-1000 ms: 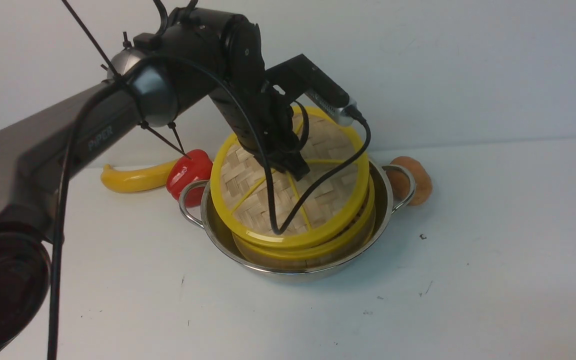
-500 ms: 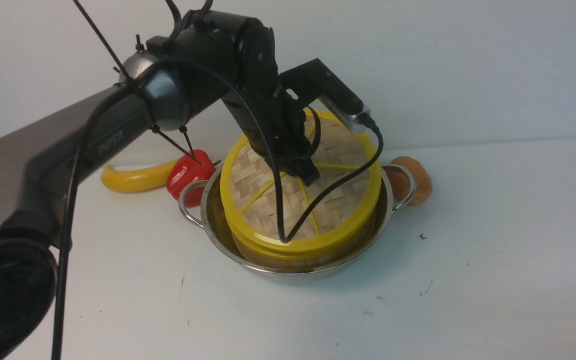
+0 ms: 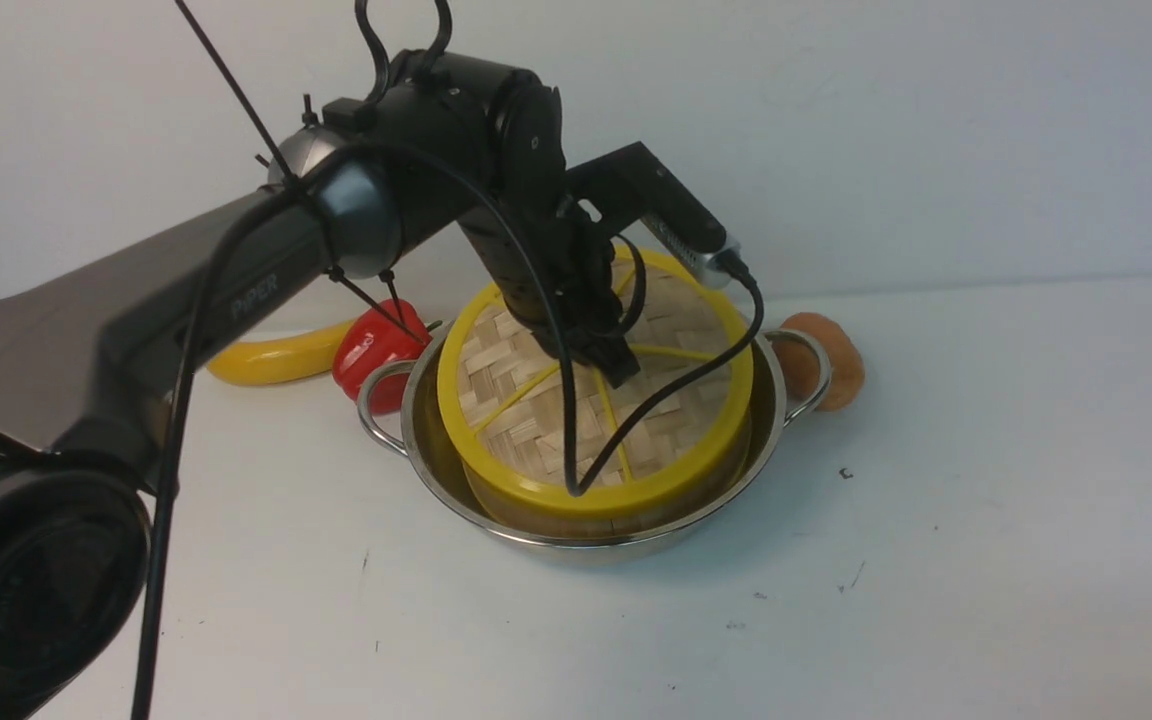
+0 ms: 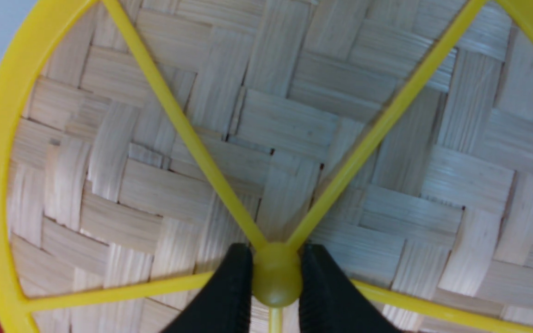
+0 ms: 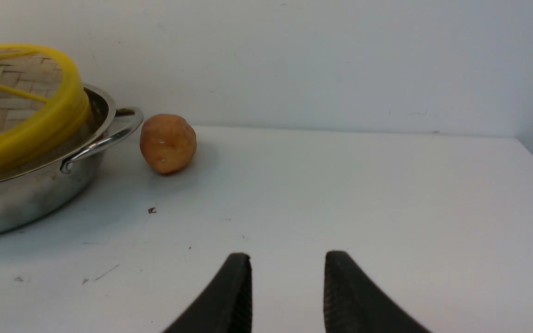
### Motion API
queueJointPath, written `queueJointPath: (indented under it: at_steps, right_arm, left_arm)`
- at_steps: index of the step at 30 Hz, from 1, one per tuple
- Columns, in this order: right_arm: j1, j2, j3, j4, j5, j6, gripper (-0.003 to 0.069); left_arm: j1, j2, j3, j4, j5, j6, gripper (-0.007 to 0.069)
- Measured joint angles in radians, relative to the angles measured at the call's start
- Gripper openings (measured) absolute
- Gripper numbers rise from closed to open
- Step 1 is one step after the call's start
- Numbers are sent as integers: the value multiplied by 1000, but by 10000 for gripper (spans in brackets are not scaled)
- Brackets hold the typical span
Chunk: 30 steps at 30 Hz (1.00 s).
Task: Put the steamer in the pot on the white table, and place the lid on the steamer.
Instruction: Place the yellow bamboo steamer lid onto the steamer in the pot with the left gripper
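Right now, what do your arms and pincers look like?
The left arm is dark grey, marked PIPER, with black cables, zip ties and a silver-tipped wrist camera. The left pincer and right pincer have black tapered fingers, ribbed inside.

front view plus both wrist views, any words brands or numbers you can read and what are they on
"PiPER": pale lettering on the dark forearm link of the left arm, seen in the front view, slightly blurred.
No other text can be read: there is none on the lid or the pot, and none in either wrist view.
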Motion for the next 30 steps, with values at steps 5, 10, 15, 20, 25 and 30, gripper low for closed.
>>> queueJointPath:
  at_steps: [5, 10, 15, 20, 25, 30]
  right_arm:
    - [0, 0, 0, 0, 0, 0, 242]
    - [0, 0, 0, 0, 0, 0, 242]
    - [0, 0, 0, 0, 0, 0, 242]
    - [0, 0, 0, 0, 0, 0, 242]
    - [0, 0, 0, 0, 0, 0, 242]
    - [0, 0, 0, 0, 0, 0, 242]
  left_arm:
    - [-1, 0, 0, -1, -2, 0, 122]
    - [-1, 0, 0, 1, -3, 0, 122]
    - [1, 0, 0, 1, -7, -2, 122]
    - [2, 1, 0, -1, -7, -27, 122]
    - [7, 1, -9, -2, 6, -67, 122]
    - [10, 1, -22, -4, 16, -78, 122]
